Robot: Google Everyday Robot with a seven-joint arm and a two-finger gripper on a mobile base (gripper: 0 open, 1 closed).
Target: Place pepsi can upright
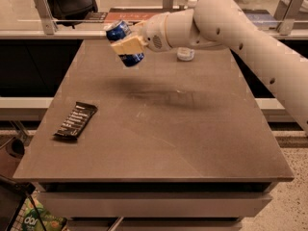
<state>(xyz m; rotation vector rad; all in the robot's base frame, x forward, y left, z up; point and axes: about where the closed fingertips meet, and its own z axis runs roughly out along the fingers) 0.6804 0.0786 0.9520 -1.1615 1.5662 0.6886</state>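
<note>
The pepsi can, blue with a silver end, is held tilted in the air above the far left part of the brown table. My gripper is shut on the can, with a tan finger across its side. The white arm reaches in from the right. The can touches nothing else.
A dark snack bar wrapper lies near the table's left edge. A clear plastic bottle with a white cap stands at the far side, mostly hidden behind the arm. A counter and a chair are beyond the table.
</note>
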